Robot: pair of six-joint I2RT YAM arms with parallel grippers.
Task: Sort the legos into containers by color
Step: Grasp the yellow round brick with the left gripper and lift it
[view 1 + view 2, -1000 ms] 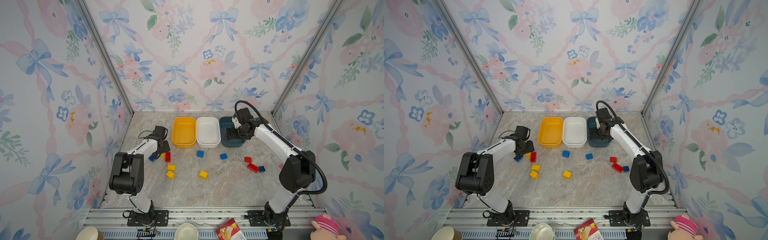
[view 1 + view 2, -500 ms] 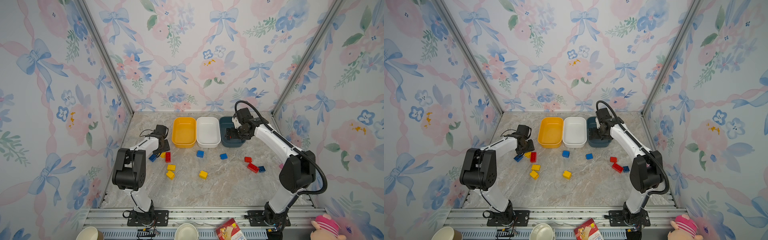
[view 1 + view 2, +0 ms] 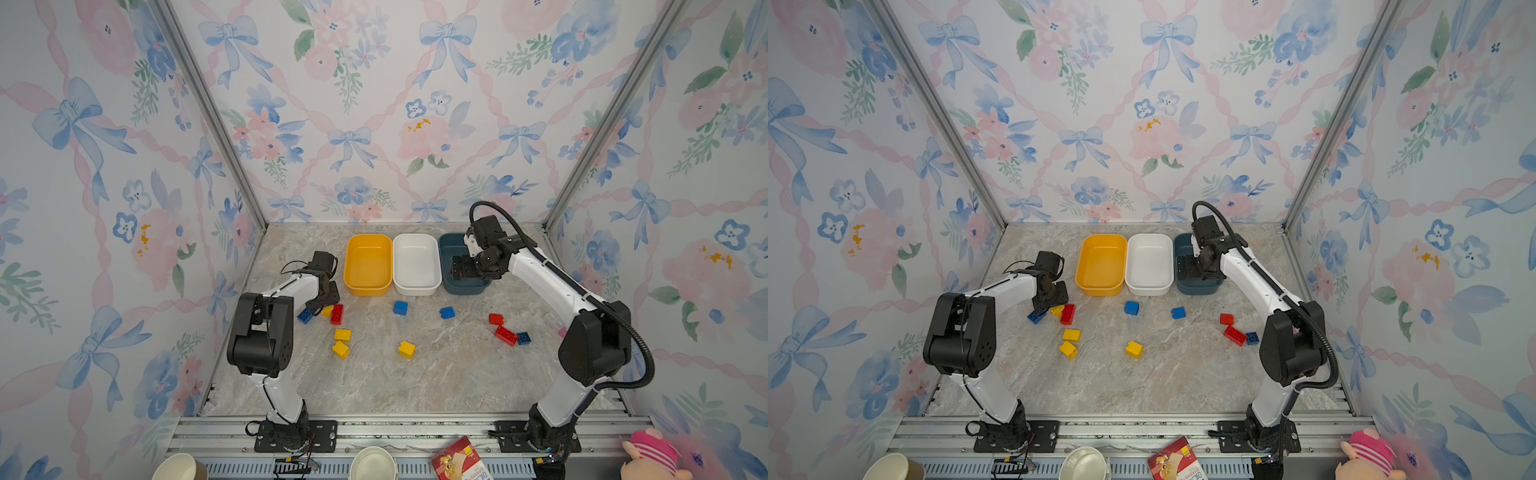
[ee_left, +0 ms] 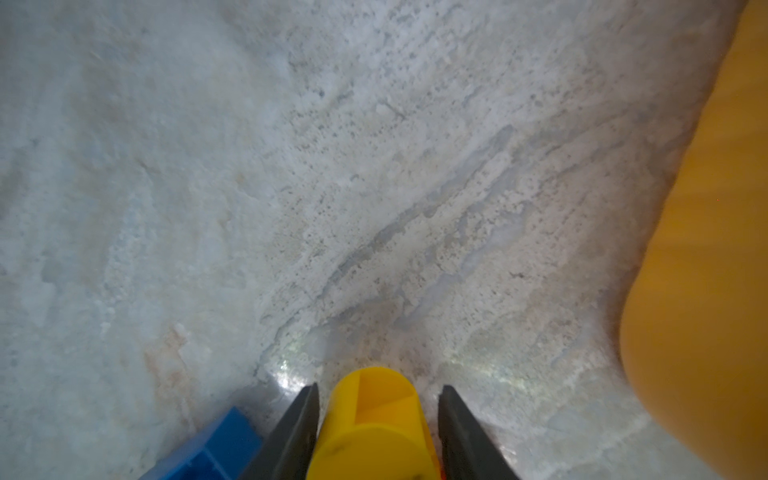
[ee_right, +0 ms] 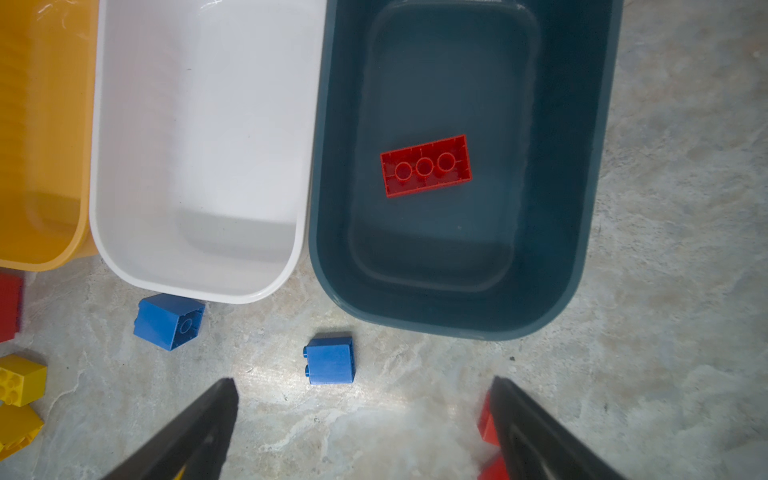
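Note:
My left gripper is low on the table left of the yellow tub, closing on a yellow lego that still rests on the marble. A blue lego and a red lego lie right beside it. Over the front of the teal tub hangs my right gripper, open with nothing between its fingers. One oblong red lego lies upside down in that tub. The white tub stands between the other two. Loose legos lie in front: blue, blue, yellow.
More legos: two yellow front left, two red and a dark blue at right. Paper cups, a snack packet and a plush toy sit beyond the front rail. Walls close three sides.
My left gripper's jaws have closed in on the yellow lego, and its arm has shifted slightly. The right arm has stayed where it was, open.

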